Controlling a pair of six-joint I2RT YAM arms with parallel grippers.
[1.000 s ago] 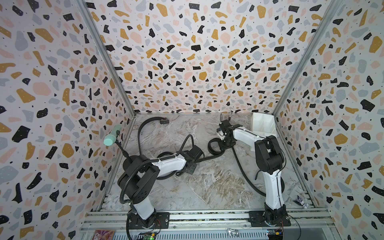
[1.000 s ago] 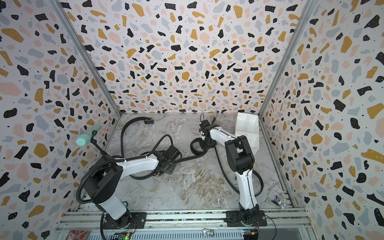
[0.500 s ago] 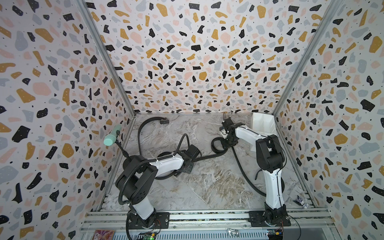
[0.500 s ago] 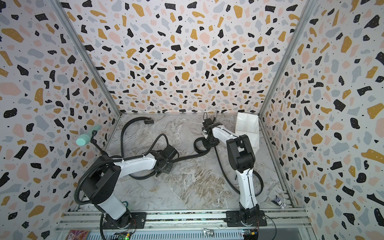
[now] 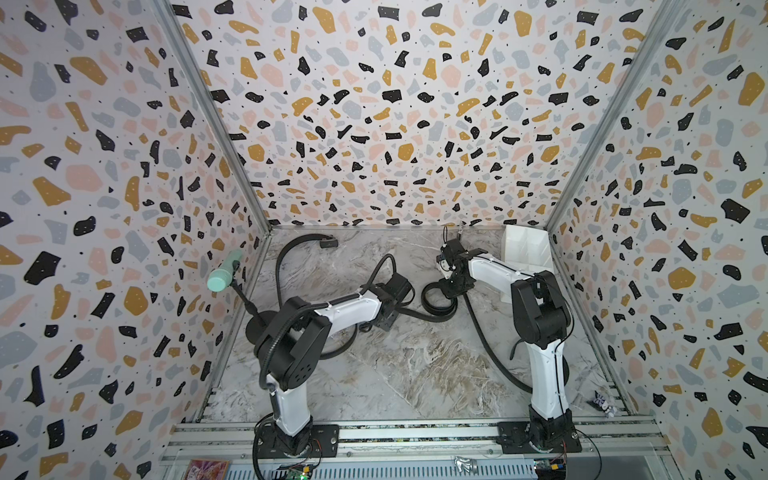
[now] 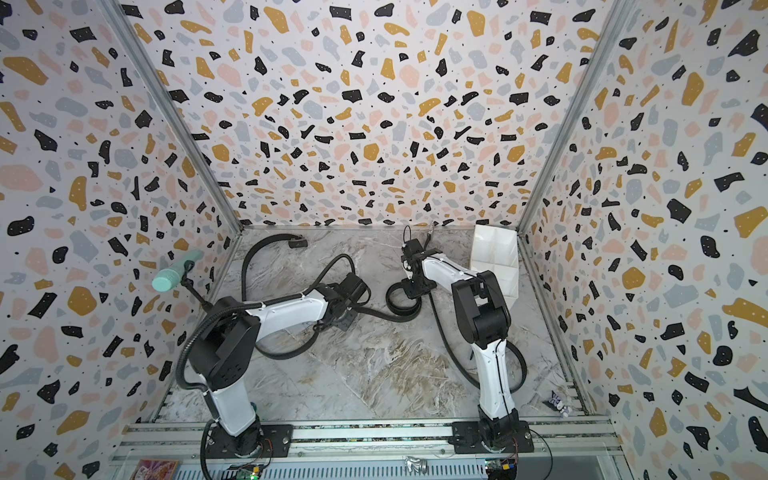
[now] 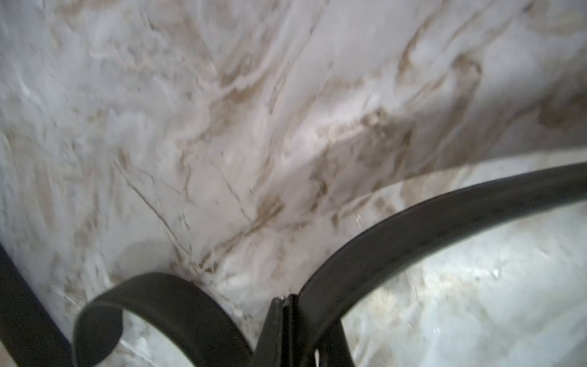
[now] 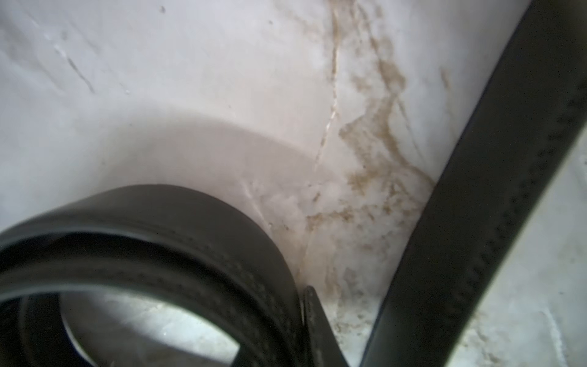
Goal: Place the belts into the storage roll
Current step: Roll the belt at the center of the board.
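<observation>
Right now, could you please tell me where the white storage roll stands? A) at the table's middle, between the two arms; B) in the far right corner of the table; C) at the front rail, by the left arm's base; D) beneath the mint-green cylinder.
B: both top views show the storage roll in the far right corner, while the coiled belt lies at the middle.

A partly coiled belt (image 5: pixel 434 315) is seen mid-table, with the left gripper (image 5: pixel 387 322) at its tail and the right gripper (image 5: pixel 454 286) at its coil. The storage roll (image 5: pixel 524 249) is set in the far corner.
</observation>
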